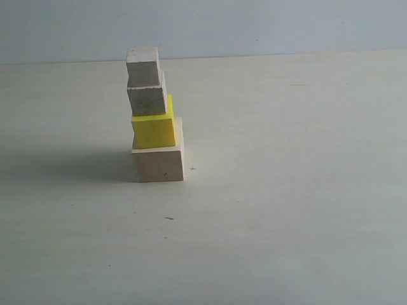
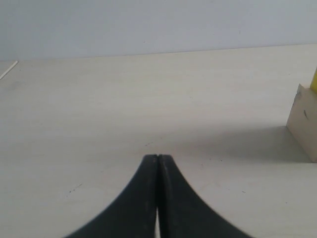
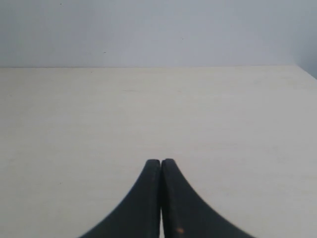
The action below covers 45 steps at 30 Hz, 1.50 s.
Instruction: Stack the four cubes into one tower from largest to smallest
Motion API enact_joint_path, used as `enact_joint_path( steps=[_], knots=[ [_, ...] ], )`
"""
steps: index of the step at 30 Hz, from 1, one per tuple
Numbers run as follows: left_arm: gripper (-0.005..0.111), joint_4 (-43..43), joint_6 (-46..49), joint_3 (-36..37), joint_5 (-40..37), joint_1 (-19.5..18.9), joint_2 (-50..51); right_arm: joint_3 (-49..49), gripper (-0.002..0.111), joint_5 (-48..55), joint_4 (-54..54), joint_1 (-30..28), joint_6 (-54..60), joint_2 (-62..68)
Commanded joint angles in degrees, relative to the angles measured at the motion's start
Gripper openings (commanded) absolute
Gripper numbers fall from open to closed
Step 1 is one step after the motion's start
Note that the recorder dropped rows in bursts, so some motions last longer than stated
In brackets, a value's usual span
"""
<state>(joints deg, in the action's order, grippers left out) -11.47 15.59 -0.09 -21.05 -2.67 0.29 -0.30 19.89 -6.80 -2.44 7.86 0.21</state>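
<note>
A tower of four cubes stands on the table in the exterior view. The largest pale wood cube is at the bottom, the yellow cube on it, the medium pale cube above that, and the smallest pale cube on top. The upper cubes sit shifted toward the left. The left wrist view catches the bottom cube and a sliver of the yellow cube at its edge. My left gripper is shut and empty, apart from the tower. My right gripper is shut and empty over bare table.
The pale tabletop runs back to a light blue wall. The tower's shadow falls to its left. Neither arm shows in the exterior view.
</note>
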Motion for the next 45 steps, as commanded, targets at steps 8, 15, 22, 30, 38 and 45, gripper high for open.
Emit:
enact_joint_path(
  steps=[8,15,22,30,38,45],
  knots=[
    [0.0,0.1,0.2,0.1,0.2,-0.2,-0.3,0.3,0.0,-2.1,10.0,-0.3,-11.4,-0.2],
    [0.0,0.1,0.2,0.1,0.2,-0.2,-0.3,0.3,0.0,-2.1,9.7,-0.3,-8.2,-0.2],
    [0.0,0.1,0.2,0.1,0.2,-0.2,-0.3,0.3,0.0,-0.8,8.8,-0.3,-7.9,-0.2],
    [0.0,0.1,0.2,0.1,0.2,-0.2,-0.3,0.3,0.0,-0.5,8.7,-0.3,-7.9,-0.2],
    [0.0,0.1,0.2,0.1,0.2,-0.2,-0.3,0.3,0.0,-0.6,8.7,-0.3,-7.9,-0.2],
    [0.0,0.1,0.2,0.1,0.2,-0.2,-0.3,0.3,0.0,-0.6,8.7,-0.3,-7.9,-0.2]
  ],
)
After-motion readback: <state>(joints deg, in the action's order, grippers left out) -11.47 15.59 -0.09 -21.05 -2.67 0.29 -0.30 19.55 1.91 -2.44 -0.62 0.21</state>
